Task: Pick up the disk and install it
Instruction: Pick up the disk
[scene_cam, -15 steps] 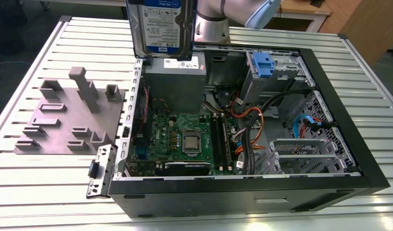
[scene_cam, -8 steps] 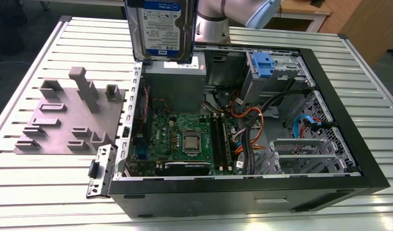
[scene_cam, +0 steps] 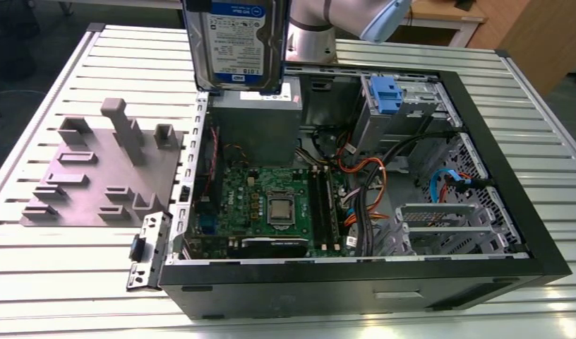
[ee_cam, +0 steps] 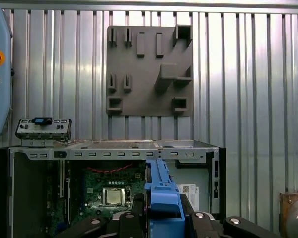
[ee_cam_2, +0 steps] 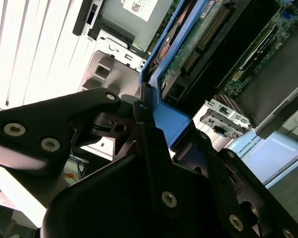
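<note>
Gripper (ee_cam: 164,216) clamped on flat silver disk (scene_cam: 234,42), blue plastic frame, upright above open black computer case (scene_cam: 316,291)

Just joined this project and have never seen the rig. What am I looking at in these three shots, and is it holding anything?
It is a single robot arm with a two-fingered tool at its end. The wide shot comes from a camera off the arm. The other two cameras ride near the wrist and look along the tool.

On the slatted metal table lies an open computer case with its motherboard exposed. On the exterior view's left is a grey holder plate with slots.

The tool is shut on the disk, a hard drive in a blue carrier frame. Both wrist views show it gripped by the frame. In the exterior view the disk hangs upright above the case, in front of a grey metal box. It is not yet installed.
</note>
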`<action>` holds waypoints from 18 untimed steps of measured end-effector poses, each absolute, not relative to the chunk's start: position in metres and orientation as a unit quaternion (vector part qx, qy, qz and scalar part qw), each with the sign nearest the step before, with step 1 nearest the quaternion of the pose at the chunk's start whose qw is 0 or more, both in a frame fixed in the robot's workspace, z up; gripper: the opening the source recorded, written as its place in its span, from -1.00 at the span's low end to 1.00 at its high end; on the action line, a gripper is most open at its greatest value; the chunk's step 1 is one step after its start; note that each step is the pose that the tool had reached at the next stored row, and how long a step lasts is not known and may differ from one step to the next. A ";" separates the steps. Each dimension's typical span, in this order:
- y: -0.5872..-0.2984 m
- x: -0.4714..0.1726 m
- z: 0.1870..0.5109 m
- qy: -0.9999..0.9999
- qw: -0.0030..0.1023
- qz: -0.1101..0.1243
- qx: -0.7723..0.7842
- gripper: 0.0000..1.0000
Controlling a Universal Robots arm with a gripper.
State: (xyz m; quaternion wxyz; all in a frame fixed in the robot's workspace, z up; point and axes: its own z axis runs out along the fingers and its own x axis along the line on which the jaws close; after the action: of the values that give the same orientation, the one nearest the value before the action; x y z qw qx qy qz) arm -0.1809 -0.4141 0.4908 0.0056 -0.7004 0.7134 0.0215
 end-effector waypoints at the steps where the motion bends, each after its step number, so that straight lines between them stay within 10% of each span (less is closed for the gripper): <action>1: -0.414 -0.180 0.491 0.713 0.006 0.022 -0.700 -0.26; 18: -0.414 -0.174 0.491 0.713 0.006 0.022 -0.700 -0.26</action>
State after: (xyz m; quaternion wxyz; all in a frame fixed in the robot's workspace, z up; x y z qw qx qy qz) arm -0.1745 -0.4141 0.4908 0.0056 -0.7004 0.7134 0.0215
